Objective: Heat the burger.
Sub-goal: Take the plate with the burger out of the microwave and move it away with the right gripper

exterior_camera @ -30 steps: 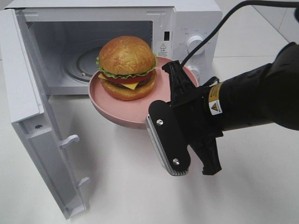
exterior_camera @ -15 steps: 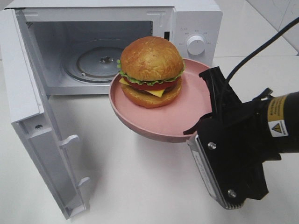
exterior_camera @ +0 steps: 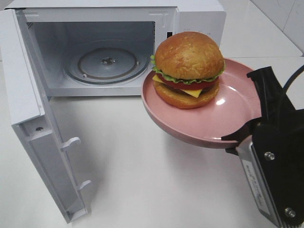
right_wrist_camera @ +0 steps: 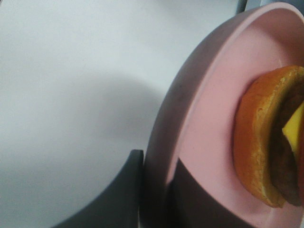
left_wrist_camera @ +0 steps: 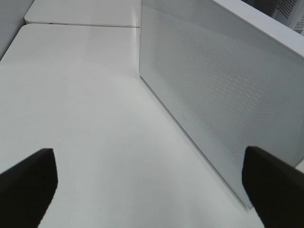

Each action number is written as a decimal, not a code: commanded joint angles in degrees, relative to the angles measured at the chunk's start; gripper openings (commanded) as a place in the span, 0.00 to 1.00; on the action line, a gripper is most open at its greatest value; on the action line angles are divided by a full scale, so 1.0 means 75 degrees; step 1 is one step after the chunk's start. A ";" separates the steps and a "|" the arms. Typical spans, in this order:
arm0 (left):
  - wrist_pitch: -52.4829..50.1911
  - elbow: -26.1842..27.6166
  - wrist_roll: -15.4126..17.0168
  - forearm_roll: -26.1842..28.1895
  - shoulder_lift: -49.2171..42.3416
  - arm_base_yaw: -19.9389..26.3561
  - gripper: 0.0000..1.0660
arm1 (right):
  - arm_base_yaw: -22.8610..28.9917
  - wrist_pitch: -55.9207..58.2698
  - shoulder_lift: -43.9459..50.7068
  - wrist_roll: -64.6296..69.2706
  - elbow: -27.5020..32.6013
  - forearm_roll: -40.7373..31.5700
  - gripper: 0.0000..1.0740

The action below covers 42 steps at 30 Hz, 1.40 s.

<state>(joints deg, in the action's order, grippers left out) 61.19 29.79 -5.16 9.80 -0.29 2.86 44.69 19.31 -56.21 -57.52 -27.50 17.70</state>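
Note:
The burger (exterior_camera: pixel 189 69) sits upright on a round pink plate (exterior_camera: pixel 190 130) held in the air in front of the microwave's right side. My right gripper (exterior_camera: pixel 248 129) is shut on the plate's right rim. In the right wrist view the gripper (right_wrist_camera: pixel 156 199) has one dark finger (right_wrist_camera: pixel 116 199) under the plate (right_wrist_camera: pixel 199 123) and one on its inside, with the burger (right_wrist_camera: pixel 266 142) partly in view. My left gripper (left_wrist_camera: pixel 152 190) is open and empty over the bare table beside the microwave door (left_wrist_camera: pixel 223 104). It does not show in the exterior view.
The white microwave (exterior_camera: pixel 199 19) stands at the back with its door (exterior_camera: pixel 33 118) swung wide open to the left. The glass turntable (exterior_camera: pixel 107 64) inside is bare. White table (exterior_camera: pixel 142 180) lies in front.
My right gripper has carried the plate with the burger to the right, away from the microwave opening. The turntable now shows fully. The door has not moved.

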 commanded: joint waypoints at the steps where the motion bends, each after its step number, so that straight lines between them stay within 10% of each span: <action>1: 0.0015 -0.0015 0.0031 0.0061 -0.0031 0.0023 0.92 | 0.0015 0.0023 0.0527 0.0512 -0.0069 0.0474 0.00; 42: 0.0015 -0.0015 0.0031 0.0061 -0.0031 0.0023 0.92 | 0.0015 0.3659 -0.0038 0.8159 -0.0076 0.3598 0.00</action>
<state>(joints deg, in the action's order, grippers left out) 61.19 29.79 -5.16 9.80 -0.29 2.86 44.69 47.04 -56.72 2.86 -27.50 40.62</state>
